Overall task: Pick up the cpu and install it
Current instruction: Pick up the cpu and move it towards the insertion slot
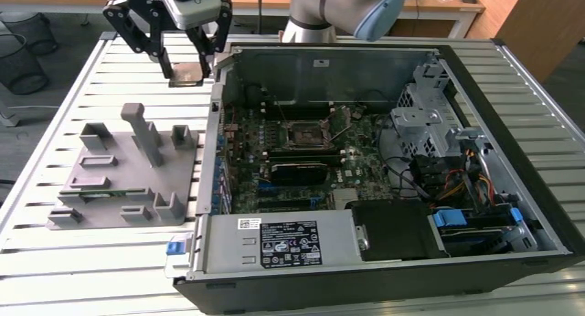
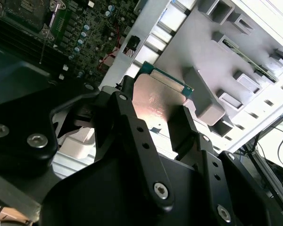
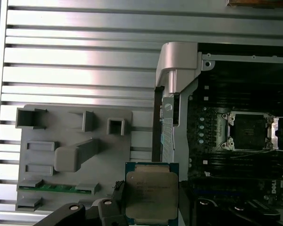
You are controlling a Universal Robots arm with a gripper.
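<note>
From my remote seat I see the jaws closed on the small flat square cpu with the silver-grey metal top (image 1: 188, 74), one black finger (image 2: 129, 113) pressed against each of two opposite edges. In the second wrist view the cpu (image 2: 158, 101) sits between those fingers, with its green edge showing at the far end. In the first wrist view its metal lid (image 3: 151, 190) faces the camera.

In the exterior view the chip is held up off the slatted metal tabletop (image 1: 82, 90), toward that view's upper left. It is just outside the back corner of the open black computer case (image 1: 329, 66) and well apart from the dark square socket frame with the metal rim (image 1: 306, 132) on the motherboard. That socket (image 3: 249, 131) looks open (its frame is bare in the middle, as far as I can tell).

The grey plastic fixture with upright posts and pockets (image 1: 128, 172) lies on the tabletop beside the case, on the exterior view's left. A long thin green memory stick (image 1: 96, 190) rests in a slot of the fixture along the edge nearest the camera, and it also shows in the first wrist view (image 3: 56, 188).
</note>
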